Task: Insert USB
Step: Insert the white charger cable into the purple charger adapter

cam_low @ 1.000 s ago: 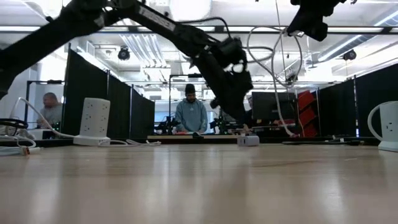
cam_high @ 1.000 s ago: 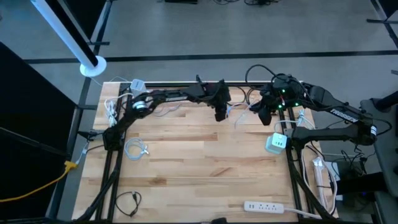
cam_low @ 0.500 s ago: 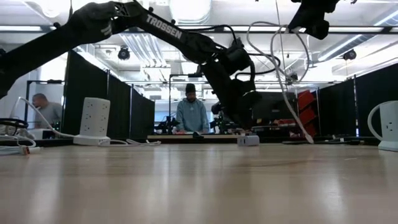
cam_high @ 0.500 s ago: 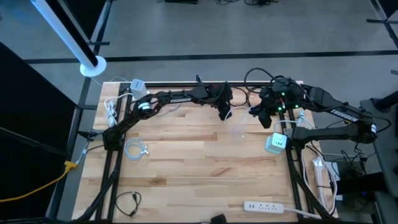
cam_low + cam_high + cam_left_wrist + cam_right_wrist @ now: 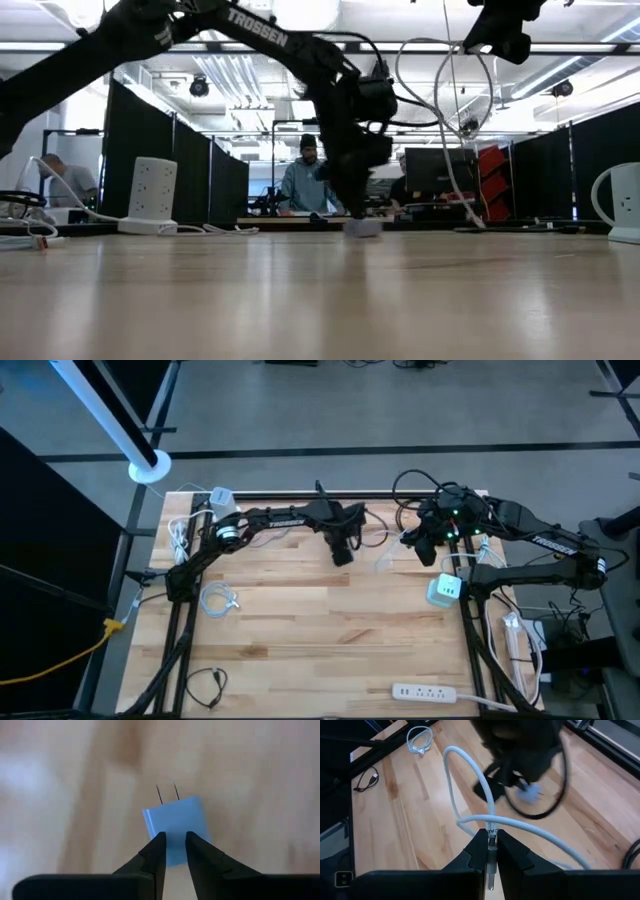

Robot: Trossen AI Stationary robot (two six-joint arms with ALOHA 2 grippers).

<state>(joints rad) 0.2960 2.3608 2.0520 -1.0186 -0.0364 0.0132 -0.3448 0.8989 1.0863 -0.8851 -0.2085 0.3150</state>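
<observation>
A small pale-blue charger block with two metal prongs sits low at the table top in the low view, under my left gripper, which is shut on it mid-table toward the far edge. My right gripper is raised to its right, shut on the plug end of a white braided USB cable. The cable loops and hangs down toward the table. My left gripper pinches the charger block between its two fingers at the end away from the prongs, coming from above and pointing down. The prongs point away from the fingers. I cannot tell whether the block touches the table. My right gripper pinches the cable's plug between its two fingers, which lie along the plug. The cable runs out ahead of the fingertips, curves in a slack loop and hangs below, lifted clear at the held end.
A white tower power strip stands at the far-left corner. A green-and-white socket cube is at the right. A flat white power strip lies by the near edge. A coiled white cable and a black cable lie at the left. People are beyond the table.
My left gripper has moved toward the table's left and slightly toward the near edge, staying low. The charger block has gone with it, now standing left of where it was. The hanging cable loop has swung a little.
</observation>
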